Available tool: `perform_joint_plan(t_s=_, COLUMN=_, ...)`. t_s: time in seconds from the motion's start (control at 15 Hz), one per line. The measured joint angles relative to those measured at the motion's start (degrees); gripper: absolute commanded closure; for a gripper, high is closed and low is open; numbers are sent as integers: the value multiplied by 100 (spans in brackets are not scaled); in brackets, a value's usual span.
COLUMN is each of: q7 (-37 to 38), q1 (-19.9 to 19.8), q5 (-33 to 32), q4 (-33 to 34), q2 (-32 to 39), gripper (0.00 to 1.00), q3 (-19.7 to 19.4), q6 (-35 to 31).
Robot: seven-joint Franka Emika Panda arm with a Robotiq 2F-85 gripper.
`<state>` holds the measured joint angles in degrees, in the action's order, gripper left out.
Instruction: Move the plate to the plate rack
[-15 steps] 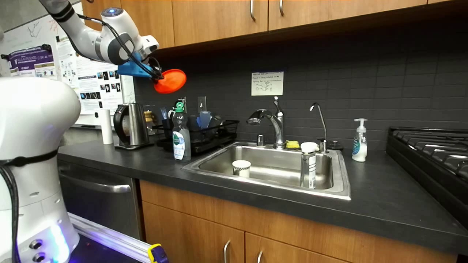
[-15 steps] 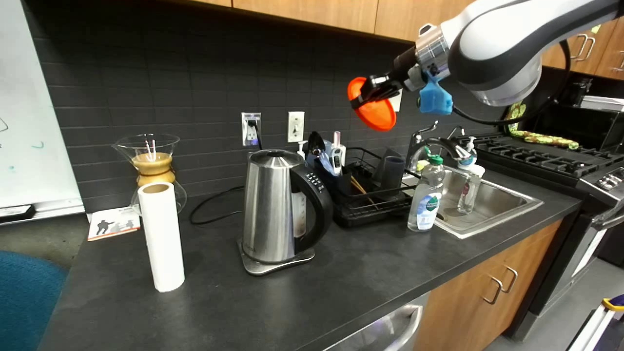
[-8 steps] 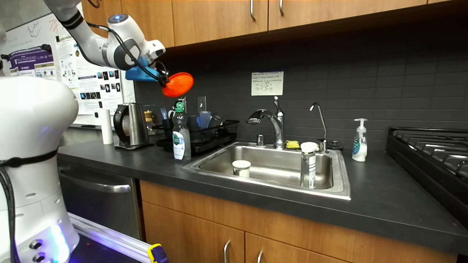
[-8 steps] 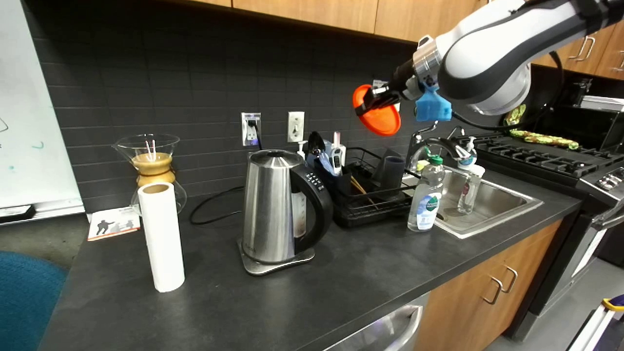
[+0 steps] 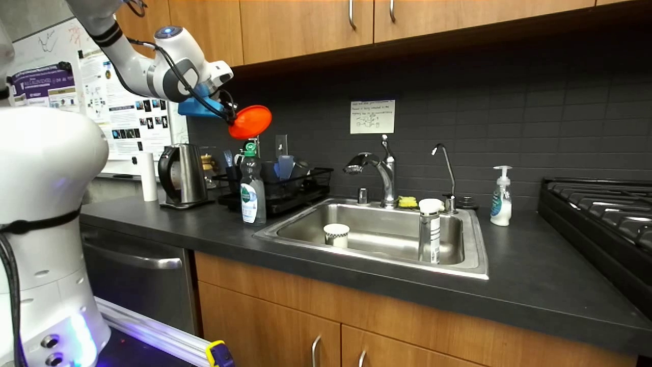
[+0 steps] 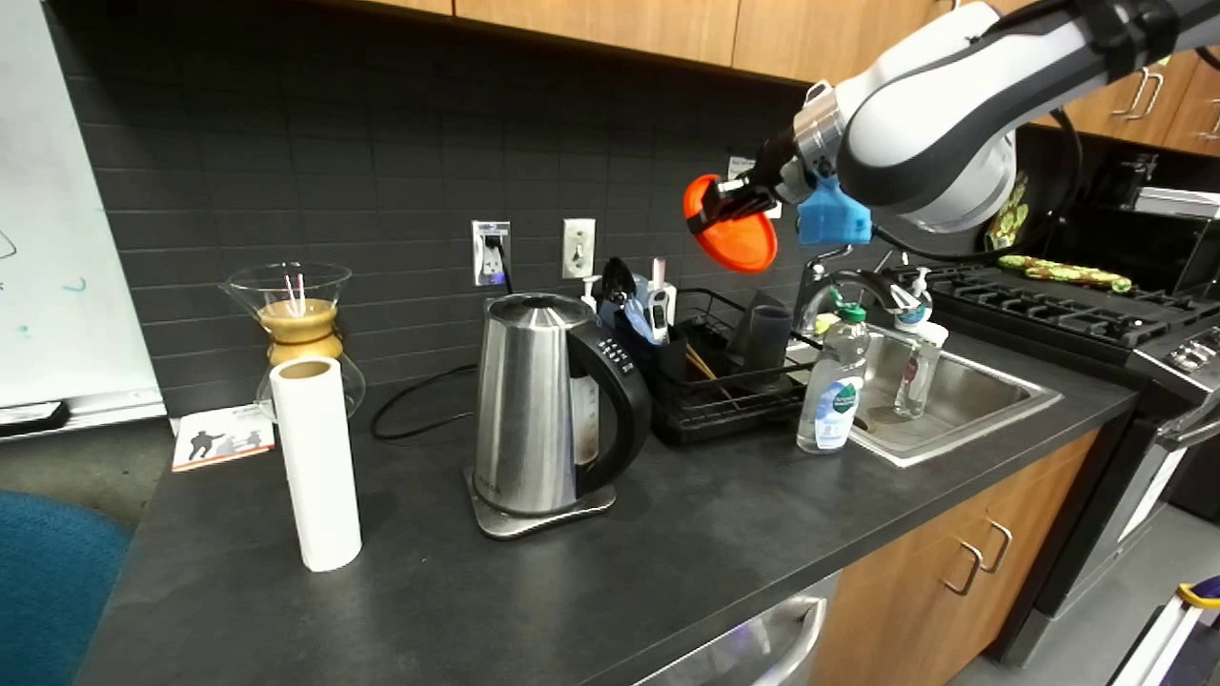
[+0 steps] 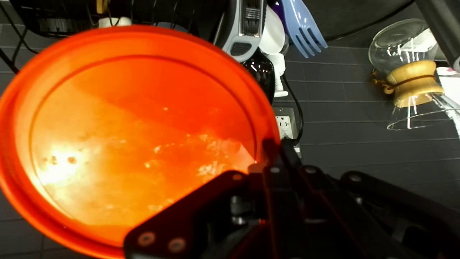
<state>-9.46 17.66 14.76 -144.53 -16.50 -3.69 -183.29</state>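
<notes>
The red-orange round plate (image 5: 253,121) is held in the air, tilted, above the black wire plate rack (image 5: 310,189) and the soap bottle in an exterior view. It also shows in an exterior view (image 6: 742,243), above the rack (image 6: 710,412). My gripper (image 6: 702,211) is shut on the plate's rim; it also shows in an exterior view (image 5: 233,116). In the wrist view the plate (image 7: 143,129) fills the left half, its edge between the fingertips (image 7: 276,153). Part of the rack (image 7: 161,12) shows at the top there, partly hidden by the plate.
A soap bottle (image 6: 834,386) stands at the rack's front corner. A steel kettle (image 6: 534,410) stands beside the rack. The rack holds utensils (image 6: 648,305) and dark cups (image 6: 762,338). The sink (image 5: 377,229) adjoins it. Wood cabinets (image 5: 305,28) hang above.
My arm and the plate have moved lower. In an exterior view they have also shifted a little right, closer above the soap bottle's cap. The grip on the plate looks unchanged.
</notes>
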Motion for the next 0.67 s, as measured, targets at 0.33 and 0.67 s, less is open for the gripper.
perform_joint_plan(t_s=0.33, q7=67, q1=-299, q5=-11, q4=125, q2=105, gripper=99, q3=320, q6=-2)
perform_joint_plan(t_s=0.67, q7=119, q1=-455, q5=-11, q4=221, q2=158, gripper=89, q3=541, q6=-2)
